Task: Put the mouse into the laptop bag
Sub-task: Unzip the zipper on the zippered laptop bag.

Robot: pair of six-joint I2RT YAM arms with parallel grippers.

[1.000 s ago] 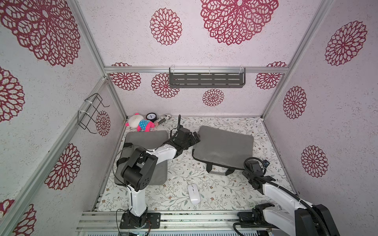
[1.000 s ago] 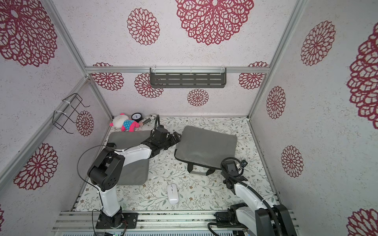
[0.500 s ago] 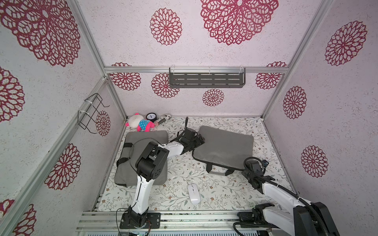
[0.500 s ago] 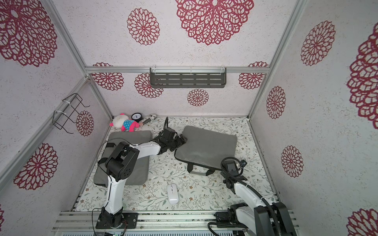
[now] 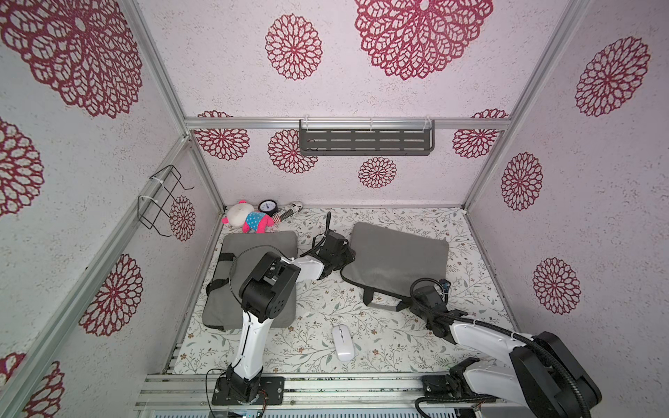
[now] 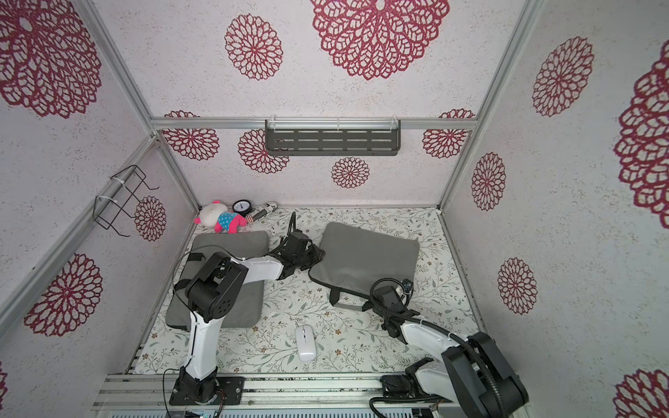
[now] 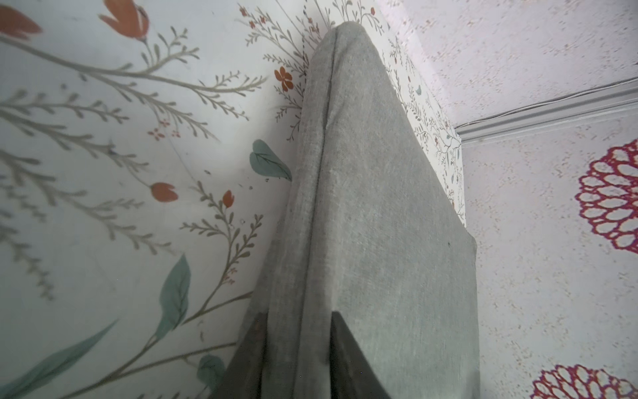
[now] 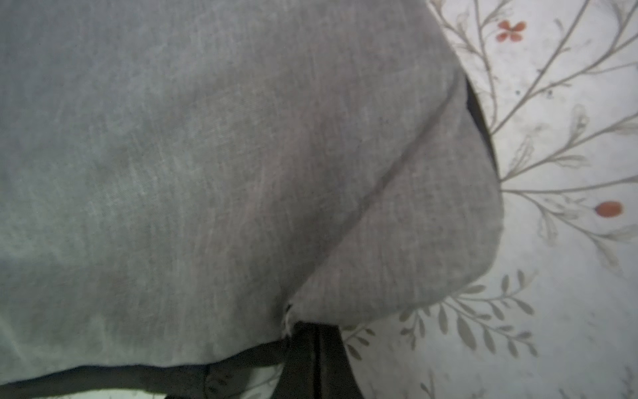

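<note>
Inspector: Moved since a second ago: both arms. The left elbow has swung toward the middle of the worktop (image 5: 315, 318). The left pincer (image 7: 297, 349) has gone from wide apart, just short of the laptop bag (image 5: 398, 260), to clamped on that bag's left edge. Mouse and bag lie as before.

Clerk: Location of the mouse?

Inspector: The white mouse (image 5: 343, 343) lies flat on the floral worktop near the front rail, between the two arm bases. It is outside the bag and well apart from it. Neither arm touches it.

Clerk: Grip on the bag?

Inspector: In the left wrist view, two dark fingers (image 7: 248, 355) stand either side of the grey seamed edge, with cloth pressed between them. The right pincer (image 8: 312, 359) is clenched, fingers together, its tip at the bag's near edge by a corner. Whether any cloth is pinched there, I cannot tell. The bag lies flat, its handle (image 5: 367, 298) toward the front.

Clerk: Surroundings?

Inspector: A second grey bag (image 5: 260, 239) with black straps lies to the left, partly hidden behind the left arm in both top views. A plush toy (image 5: 248, 219) and a round dial gauge (image 5: 268, 207) sit in the far left corner. A wire rack (image 5: 161, 201) hangs on the left wall and a slotted grey shelf (image 5: 365, 142) on the back wall.
</note>
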